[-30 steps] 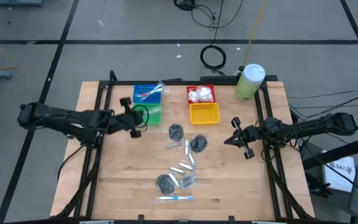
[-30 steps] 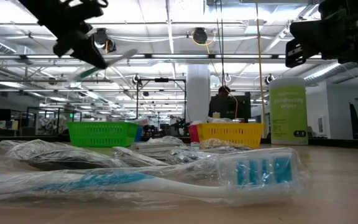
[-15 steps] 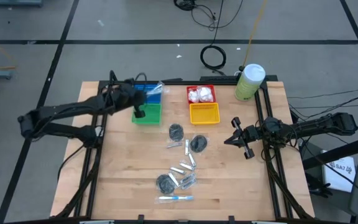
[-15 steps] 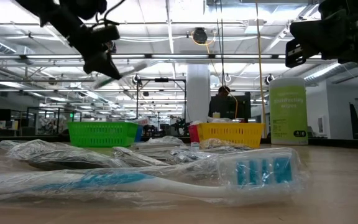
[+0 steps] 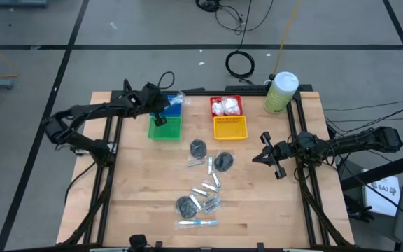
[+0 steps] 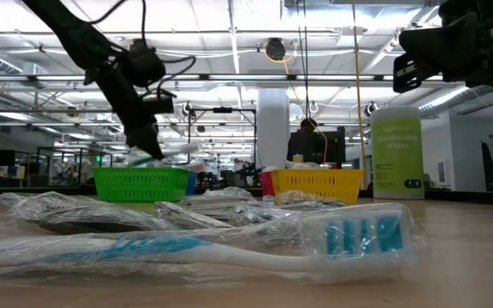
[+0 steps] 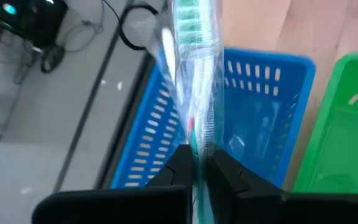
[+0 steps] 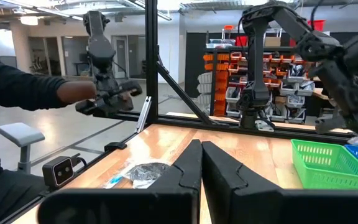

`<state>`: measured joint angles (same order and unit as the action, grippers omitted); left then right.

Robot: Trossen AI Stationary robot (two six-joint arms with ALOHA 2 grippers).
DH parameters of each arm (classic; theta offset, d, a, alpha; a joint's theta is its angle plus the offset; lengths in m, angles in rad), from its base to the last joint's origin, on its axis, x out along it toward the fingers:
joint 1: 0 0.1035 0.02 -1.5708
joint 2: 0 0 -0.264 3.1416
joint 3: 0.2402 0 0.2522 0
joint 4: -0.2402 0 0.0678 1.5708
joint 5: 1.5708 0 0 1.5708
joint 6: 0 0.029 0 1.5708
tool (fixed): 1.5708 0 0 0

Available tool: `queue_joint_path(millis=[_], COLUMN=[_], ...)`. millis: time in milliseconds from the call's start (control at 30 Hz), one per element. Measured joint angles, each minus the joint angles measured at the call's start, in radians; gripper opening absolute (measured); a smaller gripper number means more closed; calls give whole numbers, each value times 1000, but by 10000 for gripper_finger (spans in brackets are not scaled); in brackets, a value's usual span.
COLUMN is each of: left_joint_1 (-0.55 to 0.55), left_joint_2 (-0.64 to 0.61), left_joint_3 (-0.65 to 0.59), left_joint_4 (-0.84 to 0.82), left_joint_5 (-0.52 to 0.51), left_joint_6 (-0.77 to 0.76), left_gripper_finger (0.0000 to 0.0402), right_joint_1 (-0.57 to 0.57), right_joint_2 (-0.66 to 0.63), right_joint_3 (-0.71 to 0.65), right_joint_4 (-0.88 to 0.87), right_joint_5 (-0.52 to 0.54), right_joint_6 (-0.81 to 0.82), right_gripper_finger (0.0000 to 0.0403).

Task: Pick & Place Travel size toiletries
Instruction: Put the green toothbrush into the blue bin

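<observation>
Nearest the front edge of the bench point(image 5: 128, 210) a blue toothbrush point(image 5: 197, 222) lies in its clear wrap, and just behind it sit a dark round disc point(image 5: 185, 205) and a cluster of small silver tubes point(image 5: 207, 198). Further in, near the middle of the bench, two more wrapped discs point(image 5: 223, 161) lie with a few more tubes between them. My right gripper point(image 5: 271, 157) hangs above the right side of the bench, fingers pressed fully together with nothing between them. Behind the middle, the yellow basket point(image 5: 230, 127) and the green basket point(image 5: 164, 129) stand side by side, with the red basket point(image 5: 226, 106) holding white puffy packets point(image 5: 224, 107) at the far edge. My left gripper point(image 7: 199, 163) is pinched tight on a wrapped toothbrush point(image 7: 190, 50), holding it up over the blue basket point(image 7: 257, 112) near the far left corner, its green bristle head pointing away from my fingers. The pale-green canister point(image 5: 281, 92) stands at the far right corner.
</observation>
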<state>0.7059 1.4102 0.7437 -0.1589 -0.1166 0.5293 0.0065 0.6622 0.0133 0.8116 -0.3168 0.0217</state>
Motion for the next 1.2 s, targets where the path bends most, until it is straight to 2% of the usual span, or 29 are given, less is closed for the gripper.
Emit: queue_joint_path(millis=[100, 367, 533, 667, 767, 967, 1200], left_joint_1=[11, 12, 12, 12, 12, 6, -22], left_joint_2=[31, 41, 41, 41, 41, 41, 51], left_joint_3=[0, 0, 0, 0, 0, 0, 0], left_joint_4=[19, 37, 36, 34, 28, 28, 32], left_joint_5=[39, 39, 36, -27, -38, 42, 47], left_joint_6=[-15, -17, -10, 28, 46, 49, 65], left_gripper_finger=[6, 46, 54, 55, 55, 55, 56], right_joint_1=[0, 0, 0, 0, 0, 0, 0], right_joint_2=[0, 0, 0, 0, 0, 0, 0], right_joint_3=[0, 0, 0, 0, 0, 0, 0], right_joint_4=[0, 0, 0, 0, 0, 0, 0], right_joint_5=[0, 0, 0, 0, 0, 0, 0], right_joint_6=[0, 0, 0, 0, 0, 0, 0], right_gripper_finger=[0, 0, 0, 0, 0, 0, 0])
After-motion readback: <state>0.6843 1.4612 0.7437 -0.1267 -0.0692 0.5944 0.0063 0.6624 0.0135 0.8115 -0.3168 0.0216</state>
